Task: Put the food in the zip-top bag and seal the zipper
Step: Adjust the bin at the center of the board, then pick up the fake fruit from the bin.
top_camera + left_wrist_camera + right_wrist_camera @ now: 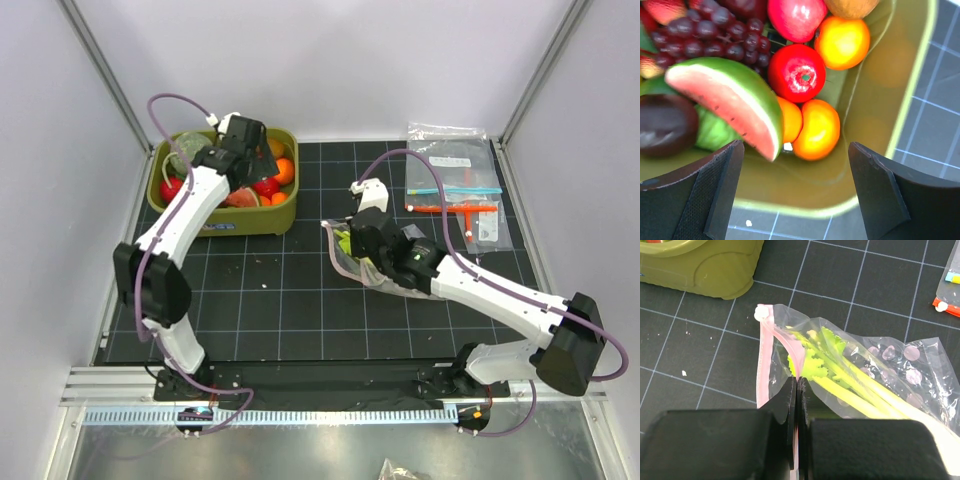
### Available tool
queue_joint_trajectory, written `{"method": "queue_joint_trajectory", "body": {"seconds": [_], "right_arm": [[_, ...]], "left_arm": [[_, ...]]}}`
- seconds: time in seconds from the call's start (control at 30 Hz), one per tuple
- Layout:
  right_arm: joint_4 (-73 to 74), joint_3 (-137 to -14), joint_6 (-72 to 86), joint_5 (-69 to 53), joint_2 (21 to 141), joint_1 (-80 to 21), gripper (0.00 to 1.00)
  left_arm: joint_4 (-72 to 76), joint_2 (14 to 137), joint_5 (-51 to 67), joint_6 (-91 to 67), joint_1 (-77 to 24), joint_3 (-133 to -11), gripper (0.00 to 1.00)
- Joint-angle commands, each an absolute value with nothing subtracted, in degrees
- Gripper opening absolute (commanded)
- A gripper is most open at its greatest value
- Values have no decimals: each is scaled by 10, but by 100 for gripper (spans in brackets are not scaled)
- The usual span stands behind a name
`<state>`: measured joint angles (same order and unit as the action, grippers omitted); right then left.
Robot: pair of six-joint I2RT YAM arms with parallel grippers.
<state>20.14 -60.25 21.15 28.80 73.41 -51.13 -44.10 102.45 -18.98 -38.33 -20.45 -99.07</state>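
Bin (265, 218) near zip-top bag (890, 365), spare bags (455, 170) nearby

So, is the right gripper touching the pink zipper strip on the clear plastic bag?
Touching. In the right wrist view the right gripper is shut on the pink zipper strip of the clear plastic bag.

We see glossy plastic food (797, 73) ahead of the left gripper (795, 172), crinkly clear zip-top bag (890, 365) at the right gripper (797, 390), matt mat (850, 285) beneath.
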Motion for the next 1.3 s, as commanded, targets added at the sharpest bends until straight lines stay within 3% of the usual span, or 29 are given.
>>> {"method": "queue_joint_trajectory", "body": {"seconds": [0.0, 0.23, 0.53, 1.0, 1.17, 1.27], "right_arm": [[177, -608, 216, 302, 719, -508, 1], [176, -609, 215, 297, 723, -508, 1], [178, -613, 214, 284, 729, -508, 2], [175, -613, 208, 286, 728, -508, 2], [176, -612, 207, 289, 722, -508, 3], [170, -606, 207, 290, 716, -508, 3]], "left_arm": [[-462, 952, -188, -368, -195, -979, 89], [-398, 975, -197, -337, -195, -1000, 100], [-239, 1092, -163, -355, -179, -1051, 100], [78, 1219, -132, -510, -144, -977, 99], [144, 1269, -89, -598, -135, -952, 89], [186, 1271, -100, -597, -135, -938, 67]]}}
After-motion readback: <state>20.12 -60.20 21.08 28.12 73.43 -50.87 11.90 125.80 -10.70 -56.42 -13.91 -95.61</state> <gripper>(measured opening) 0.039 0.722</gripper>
